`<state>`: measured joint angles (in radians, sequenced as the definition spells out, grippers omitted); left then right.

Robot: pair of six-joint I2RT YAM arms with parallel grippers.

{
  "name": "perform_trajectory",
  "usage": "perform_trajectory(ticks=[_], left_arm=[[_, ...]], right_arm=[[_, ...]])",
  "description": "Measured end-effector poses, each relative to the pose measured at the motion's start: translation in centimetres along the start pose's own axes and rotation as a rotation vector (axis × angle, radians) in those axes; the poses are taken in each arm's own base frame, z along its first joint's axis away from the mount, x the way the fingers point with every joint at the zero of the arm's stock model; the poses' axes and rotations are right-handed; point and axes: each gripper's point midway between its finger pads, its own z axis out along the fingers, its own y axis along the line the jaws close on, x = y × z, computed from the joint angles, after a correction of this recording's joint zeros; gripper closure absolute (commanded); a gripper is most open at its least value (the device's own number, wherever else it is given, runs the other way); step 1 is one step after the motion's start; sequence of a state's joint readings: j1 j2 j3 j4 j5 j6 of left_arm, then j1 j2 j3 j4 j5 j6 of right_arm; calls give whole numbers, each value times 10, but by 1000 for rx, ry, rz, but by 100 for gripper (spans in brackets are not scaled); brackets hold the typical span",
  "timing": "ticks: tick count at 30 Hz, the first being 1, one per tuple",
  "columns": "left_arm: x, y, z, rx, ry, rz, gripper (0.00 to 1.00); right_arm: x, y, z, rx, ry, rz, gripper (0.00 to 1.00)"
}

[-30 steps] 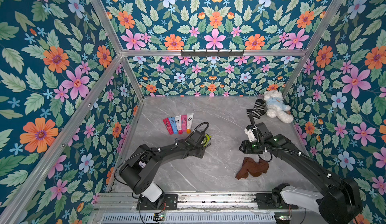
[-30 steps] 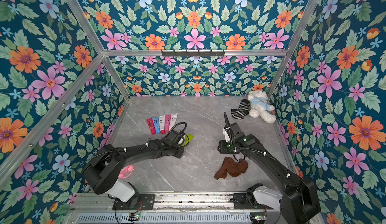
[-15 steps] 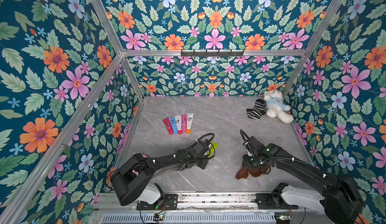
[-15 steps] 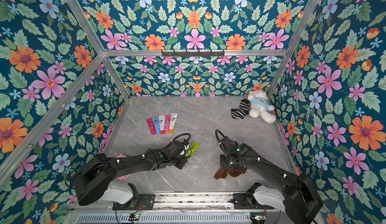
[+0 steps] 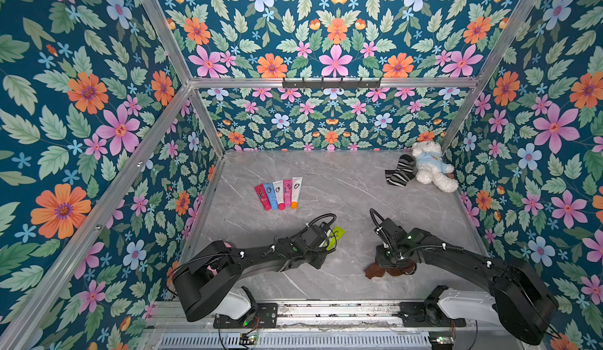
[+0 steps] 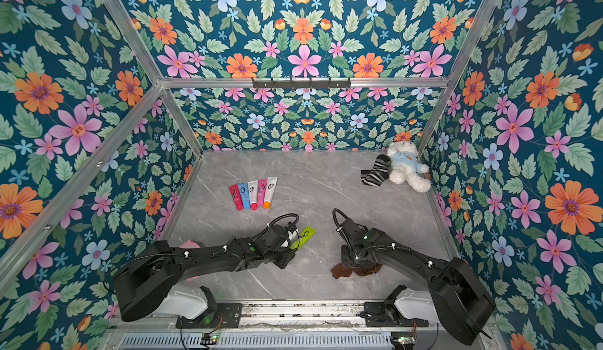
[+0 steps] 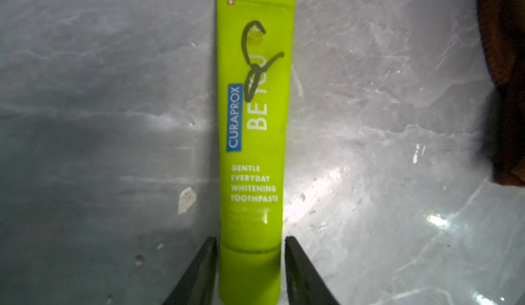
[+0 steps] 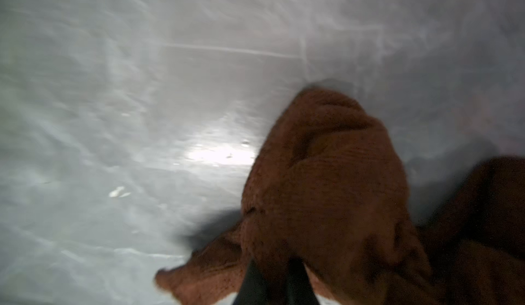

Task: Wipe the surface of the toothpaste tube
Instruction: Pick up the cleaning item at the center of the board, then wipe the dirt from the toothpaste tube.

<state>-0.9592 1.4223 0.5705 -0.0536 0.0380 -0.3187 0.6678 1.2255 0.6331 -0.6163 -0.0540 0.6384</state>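
On the grey marble surface (image 5: 326, 175), front, left of centre: lime-green Curaprox toothpaste tube (image 7: 252, 136) lay flat, label up.
Tube marks: black marker scribble (image 7: 255, 59) over the "BE YOU" print, toward the crimped end.
Tube in both top views: mostly hidden under the left wrist; only the crimped end stuck out (image 6: 306, 234).
Left fingers (image 7: 199, 275): parted, one each side of the tube's cap end, just beside it; no squeeze on the tube showed.
Right fingers (image 8: 299, 286): pinched together on a brown cloth (image 8: 326, 190), with cloth bunched around the tips.
Cloth position: down on the surface at front right, well apart from the green tube; its edges stuck out from under the right wrist (image 5: 375, 270).
Right wrist view: blurred, so the fine detail of the hold was unclear.
Other tubes: five small tubes (image 5: 279, 193) in a tight row, caps toward the front, farther back than the green tube.
Back right corner: white plush bear in a blue top (image 5: 430, 169), with a black-and-white striped sock (image 5: 399, 170) touching it.
Surface detail: a small white chip (image 7: 187, 198) beside the tube.
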Motion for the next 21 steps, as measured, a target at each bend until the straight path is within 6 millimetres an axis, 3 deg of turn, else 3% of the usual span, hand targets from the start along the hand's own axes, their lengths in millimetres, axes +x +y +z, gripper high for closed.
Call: perform_trajectory(ticks=[8, 12, 16, 18, 21], left_arm=[[4, 1, 0, 9, -26, -14, 60], [2, 0, 2, 14, -42, -14, 69], [0, 0, 1, 16, -56, -13, 77], [1, 0, 1, 17, -61, -8, 78], [2, -2, 0, 19, -63, -3, 79]], right_arm=[[-54, 67, -30, -250, -181, -118, 100], [-71, 91, -20, -310, -186, -169, 100], [-86, 102, -3, -305, -189, -214, 100], [-93, 103, 3, -286, -196, -217, 93], [-107, 95, 8, -212, -231, -208, 72]])
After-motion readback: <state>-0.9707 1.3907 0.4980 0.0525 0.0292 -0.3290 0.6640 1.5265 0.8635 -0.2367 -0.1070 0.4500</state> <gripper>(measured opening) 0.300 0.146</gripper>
